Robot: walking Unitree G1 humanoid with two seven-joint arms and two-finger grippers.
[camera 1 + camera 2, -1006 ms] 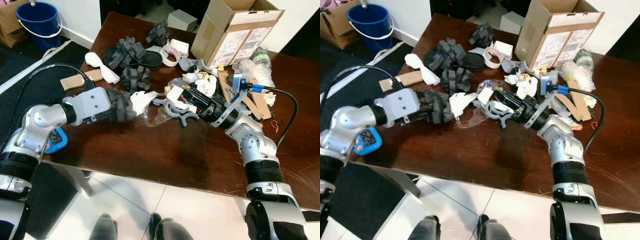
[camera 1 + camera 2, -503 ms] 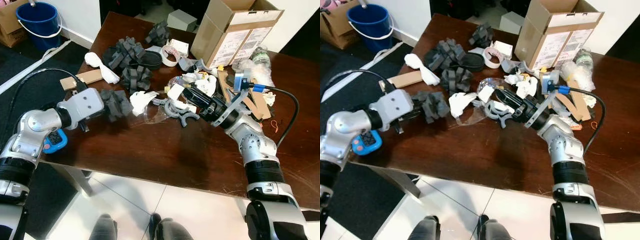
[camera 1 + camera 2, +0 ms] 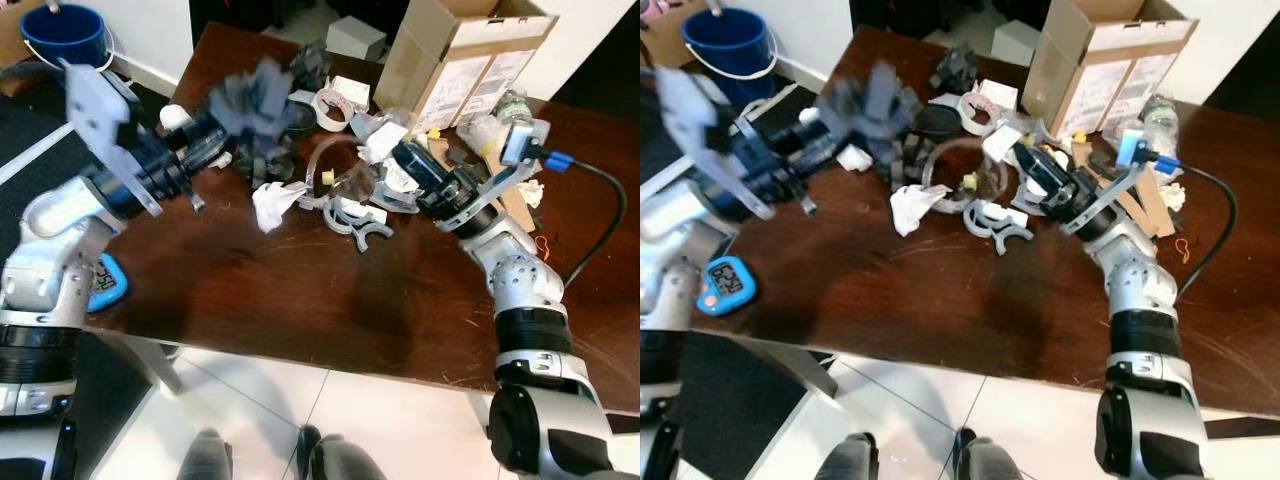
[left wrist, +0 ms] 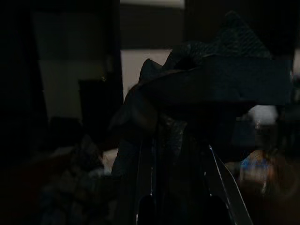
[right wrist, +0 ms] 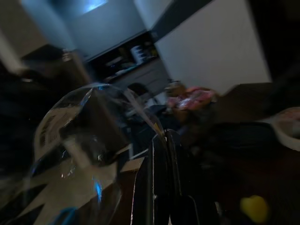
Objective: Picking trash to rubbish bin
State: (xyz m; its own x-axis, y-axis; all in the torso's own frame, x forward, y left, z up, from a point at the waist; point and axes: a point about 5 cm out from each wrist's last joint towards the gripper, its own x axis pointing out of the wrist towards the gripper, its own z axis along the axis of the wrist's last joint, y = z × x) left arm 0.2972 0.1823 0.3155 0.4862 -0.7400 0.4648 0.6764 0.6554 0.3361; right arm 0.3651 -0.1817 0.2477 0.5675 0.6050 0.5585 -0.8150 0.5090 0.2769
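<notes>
A dark grey foam piece (image 3: pixel 250 92) hangs blurred above the back left of the brown table (image 3: pixel 300 300), with my left gripper (image 3: pixel 212 140) shut on it. In the left wrist view the foam (image 4: pixel 206 79) sits right over the fingers (image 4: pixel 145 197). My right gripper (image 3: pixel 402 162) is raised over the trash pile at the table's middle, shut on the rim of a crumpled clear plastic piece (image 3: pixel 338 168). That plastic (image 5: pixel 79 126) bulges beside the fingers (image 5: pixel 161 187) in the right wrist view.
A blue bucket (image 3: pixel 62 30) stands on the floor at the far left. An open cardboard box (image 3: pixel 465 55) is at the back. White crumpled paper (image 3: pixel 268 200), grey curved pieces (image 3: pixel 360 222), a tape roll (image 3: pixel 330 105) and more foam lie on the table. A blue device (image 3: pixel 105 285) sits on its front left corner.
My left arm has swung up and back to the left, lifting the foam piece off the table. The right gripper has risen with the clear plastic.
</notes>
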